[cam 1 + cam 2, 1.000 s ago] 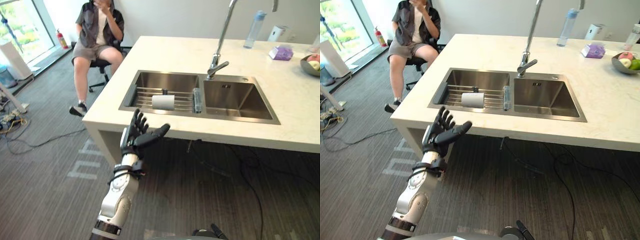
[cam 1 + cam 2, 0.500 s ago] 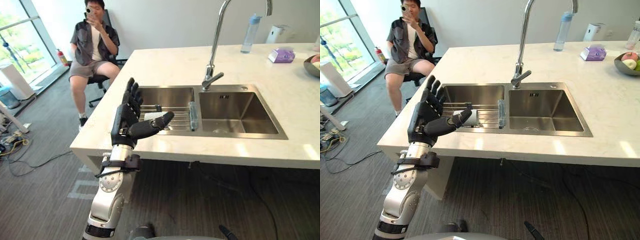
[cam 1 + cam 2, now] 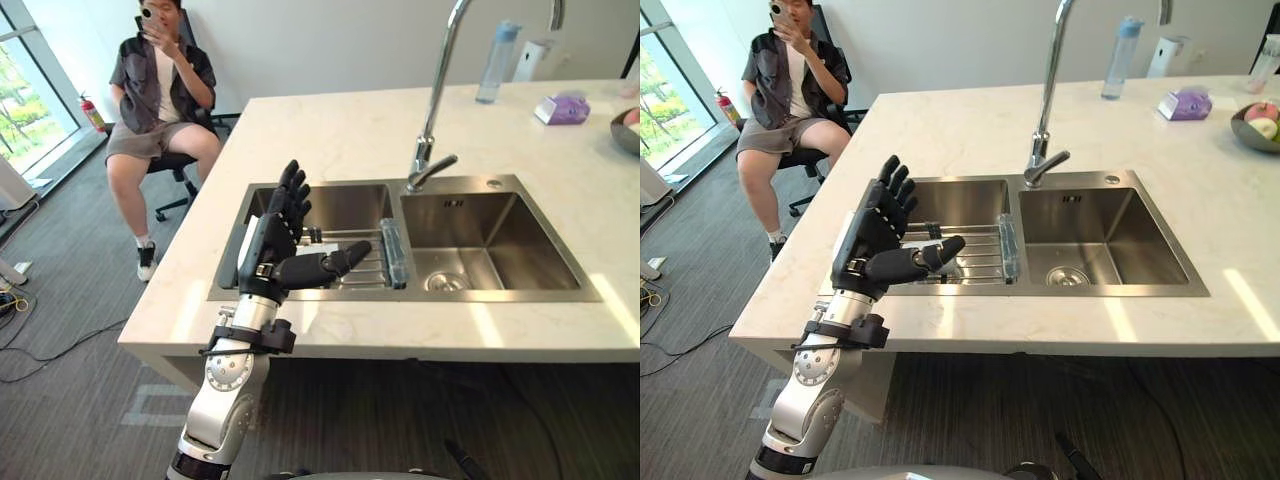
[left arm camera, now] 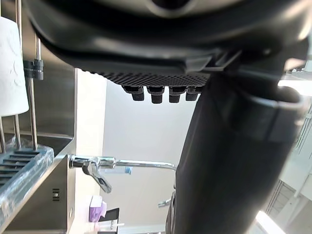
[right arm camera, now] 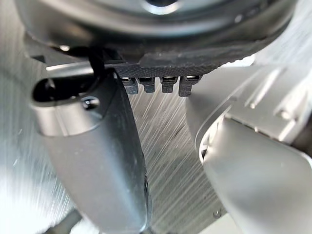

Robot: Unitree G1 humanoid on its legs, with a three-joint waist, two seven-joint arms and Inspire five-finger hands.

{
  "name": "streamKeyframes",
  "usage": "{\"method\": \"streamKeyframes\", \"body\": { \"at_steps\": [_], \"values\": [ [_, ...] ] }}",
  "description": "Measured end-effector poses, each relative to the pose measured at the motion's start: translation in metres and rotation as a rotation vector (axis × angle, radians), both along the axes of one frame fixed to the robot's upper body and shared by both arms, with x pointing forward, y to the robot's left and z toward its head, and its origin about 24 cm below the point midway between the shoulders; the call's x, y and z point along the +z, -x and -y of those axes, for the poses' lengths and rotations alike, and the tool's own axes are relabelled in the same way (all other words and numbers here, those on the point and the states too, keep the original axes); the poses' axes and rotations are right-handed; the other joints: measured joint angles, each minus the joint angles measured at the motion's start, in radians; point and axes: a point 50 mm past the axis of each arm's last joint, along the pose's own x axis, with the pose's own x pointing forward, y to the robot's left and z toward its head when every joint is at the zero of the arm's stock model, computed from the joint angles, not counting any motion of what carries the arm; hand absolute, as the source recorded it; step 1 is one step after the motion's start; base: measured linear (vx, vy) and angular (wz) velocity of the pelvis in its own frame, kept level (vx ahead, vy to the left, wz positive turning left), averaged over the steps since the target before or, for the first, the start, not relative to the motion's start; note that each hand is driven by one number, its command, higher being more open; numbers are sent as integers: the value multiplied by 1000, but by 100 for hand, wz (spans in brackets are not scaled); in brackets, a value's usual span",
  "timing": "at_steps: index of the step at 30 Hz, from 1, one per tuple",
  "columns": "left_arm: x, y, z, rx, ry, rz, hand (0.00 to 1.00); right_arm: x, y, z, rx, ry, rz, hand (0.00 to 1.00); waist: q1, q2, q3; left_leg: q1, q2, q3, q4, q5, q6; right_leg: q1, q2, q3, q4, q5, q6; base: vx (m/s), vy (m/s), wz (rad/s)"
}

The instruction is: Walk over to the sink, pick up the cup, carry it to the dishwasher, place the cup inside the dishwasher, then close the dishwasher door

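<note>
While the left hand hangs in the air above the front edge of the countertop, near its left corner, we get a clear look at it. It's wide open: fingers straight and fanned upward, thumb stretched sideways toward the sink. It holds nothing and touches nothing.

Just past that thumb is the cup. It's plain white and lies on its side across the bars of a wire rack in the sink's left basin. From the head views the hand covers most of it, and the left wrist view shows its smooth white wall resting on the steel rods. Hand and cup are near each other, but I can't make out any contact.

Down low, the right hand shows in its own wrist view above grey striped floor. Its fingers are straight and its thumb is out, so it's open too, and empty.

Moving outward, a clear strip lies along the divider between the two basins. The right basin is bare steel with a round drain. A tall curved faucet rises from the sink's back rim.

Toward the far right corner of the countertop stand a blue-capped bottle and a purple box. A bowl of fruit sits at the right edge.

Beyond the countertop's left edge, a person sits on a chair with a phone raised.
</note>
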Motion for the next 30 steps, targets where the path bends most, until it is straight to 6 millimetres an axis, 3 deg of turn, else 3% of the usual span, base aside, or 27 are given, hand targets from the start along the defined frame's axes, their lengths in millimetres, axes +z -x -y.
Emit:
{"method": "streamKeyframes", "body": {
  "at_steps": [1,2,3,4,6,7,9,11,15,19,21,24,30],
  "values": [
    [-4,-1,-1,7,-1,-18,100,1,3,2,-3,20,2,100,-9,10,3,21,5,-32,-6,-7,8,-28,-7,9,84,32,-9,235,0,64],
    [-7,-3,-5,27,-3,-32,100,0,1,-2,-1,14,8,100,-10,27,2,23,24,-53,0,-19,3,-61,10,8,77,-68,-11,194,-4,59],
    [-8,-3,-8,32,-2,-37,100,-2,-2,-7,1,5,12,100,-10,27,3,20,34,-59,4,-23,-1,-81,22,6,52,-101,-11,218,-74,56],
    [-14,-6,-16,47,24,-74,100,-5,-7,-21,-13,-12,15,100,-10,32,9,8,75,-86,19,-39,-25,-126,96,28,-145,-127,-3,146,-87,47],
    [-20,-7,-19,33,49,-110,100,-7,-5,-31,-17,-32,3,100,-10,14,5,-8,75,-101,49,-45,-43,-129,126,45,-319,-66,11,217,-167,46],
    [-26,-7,-23,8,55,-144,100,-10,-4,-43,-14,-54,-20,100,-9,-25,11,-1,55,-119,76,-70,-64,-116,119,37,-415,34,43,215,-187,31],
    [-39,0,-15,-12,82,-205,100,-10,0,-39,-7,-28,-59,100,0,33,8,-5,114,-91,90,-88,-84,-73,183,11,-500,53,29,234,-157,6],
    [-42,4,-8,-44,107,-214,100,-10,3,-34,-29,-21,-80,100,11,58,1,13,149,-60,69,-90,-91,-48,229,16,-562,70,16,262,-125,-29],
    [-33,9,-3,-209,87,-145,100,-9,11,-30,-123,-44,-99,100,-1,66,-3,62,179,-12,33,-88,-95,28,284,32,-701,122,6,135,-52,-28],
    [-30,12,-9,-234,-25,-109,100,-9,15,-27,-148,-53,-99,100,-20,67,-1,65,170,1,15,-89,-95,62,285,36,-803,177,15,17,28,-8],
    [-29,13,-18,-201,-267,-53,100,-9,19,-31,-140,-75,-105,100,-19,68,1,65,162,1,11,-95,-96,79,285,34,-844,203,21,-45,23,1],
    [-24,13,-28,-181,-427,1,100,-10,20,-37,-122,-93,-115,100,-20,67,2,59,155,3,14,-99,-94,80,280,36,-854,212,23,-75,7,-1],
    [11,14,-30,-167,-619,232,100,-10,20,-37,-84,-100,-107,100,-18,67,1,39,151,-1,21,-100,-93,66,279,35,-855,215,24,-32,-8,0]
  ]
}}
